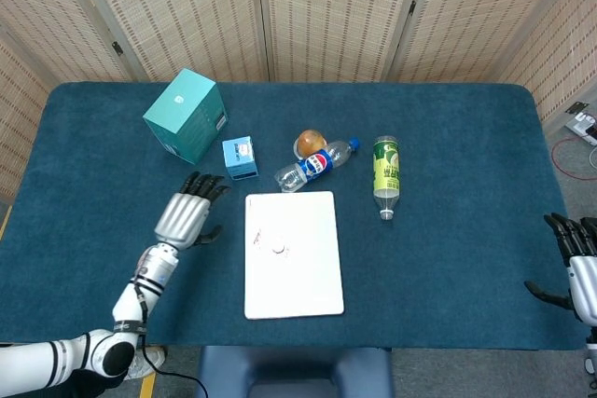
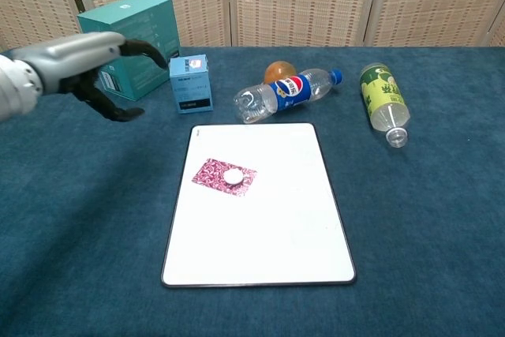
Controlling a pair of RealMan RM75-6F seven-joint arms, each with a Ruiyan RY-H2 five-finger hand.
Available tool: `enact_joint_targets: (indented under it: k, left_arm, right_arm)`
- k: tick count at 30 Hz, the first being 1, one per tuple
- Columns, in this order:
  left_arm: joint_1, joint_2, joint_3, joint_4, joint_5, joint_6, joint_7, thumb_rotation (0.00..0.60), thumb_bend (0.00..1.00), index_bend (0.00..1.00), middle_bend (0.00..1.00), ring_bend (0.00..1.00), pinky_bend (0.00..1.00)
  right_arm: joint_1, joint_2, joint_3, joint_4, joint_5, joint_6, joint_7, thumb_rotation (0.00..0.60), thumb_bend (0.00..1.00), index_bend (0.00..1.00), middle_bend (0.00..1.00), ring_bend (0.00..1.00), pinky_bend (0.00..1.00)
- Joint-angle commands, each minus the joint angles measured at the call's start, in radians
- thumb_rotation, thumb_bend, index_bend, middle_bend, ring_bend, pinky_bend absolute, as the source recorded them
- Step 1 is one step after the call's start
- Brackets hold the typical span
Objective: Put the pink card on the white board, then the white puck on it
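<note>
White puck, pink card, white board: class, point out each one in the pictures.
white puck (image 2: 232, 176), chest view, its top face.
pink card (image 2: 210, 172), chest view, left patterned part.
white board (image 2: 268, 234), chest view, bare lower surface.
</note>
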Motion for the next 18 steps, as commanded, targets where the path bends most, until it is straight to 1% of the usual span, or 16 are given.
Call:
enact_joint_targets:
  k: [1, 5, 9, 15, 18]
  left_arm:
    - [0.098, 0.067, 0.021, -0.036, 0.042, 0.117, -0.057, 0.600, 0.40, 0.23, 0.14, 0.11, 0.00]
    - [0.191, 0.108, 0.055, -0.047, 0.076, 0.221, -0.080, 0.600, 0.40, 0.23, 0.14, 0.11, 0.00]
    - [0.267, 0.136, 0.086, -0.053, 0.108, 0.296, -0.097, 0.600, 0.40, 0.23, 0.14, 0.11, 0.00]
    - [0.366, 0.158, 0.136, -0.049, 0.169, 0.376, -0.132, 0.600, 0.40, 0.23, 0.14, 0.11, 0.00]
    - [0.402, 0.166, 0.151, -0.047, 0.195, 0.404, -0.141, 0.600, 0.40, 0.23, 0.14, 0.11, 0.00]
  right_arm:
    - [0.004, 0.000, -0.001, 0.004, -0.008, -0.003, 0.010, 0.600, 0.02, 0.07, 0.11, 0.09, 0.00]
    - [0.016, 0.003, -0.004, 0.011, -0.020, -0.016, 0.029, 0.600, 0.02, 0.07, 0.11, 0.09, 0.00]
    - [0.028, 0.006, -0.005, 0.014, -0.031, -0.031, 0.054, 0.600, 0.02, 0.07, 0.12, 0.09, 0.00]
    - [0.037, 0.001, -0.009, 0.014, -0.046, -0.033, 0.069, 0.600, 0.02, 0.07, 0.12, 0.09, 0.00]
    - [0.036, -0.004, -0.010, 0.012, -0.043, -0.031, 0.062, 0.600, 0.02, 0.08, 0.12, 0.09, 0.00]
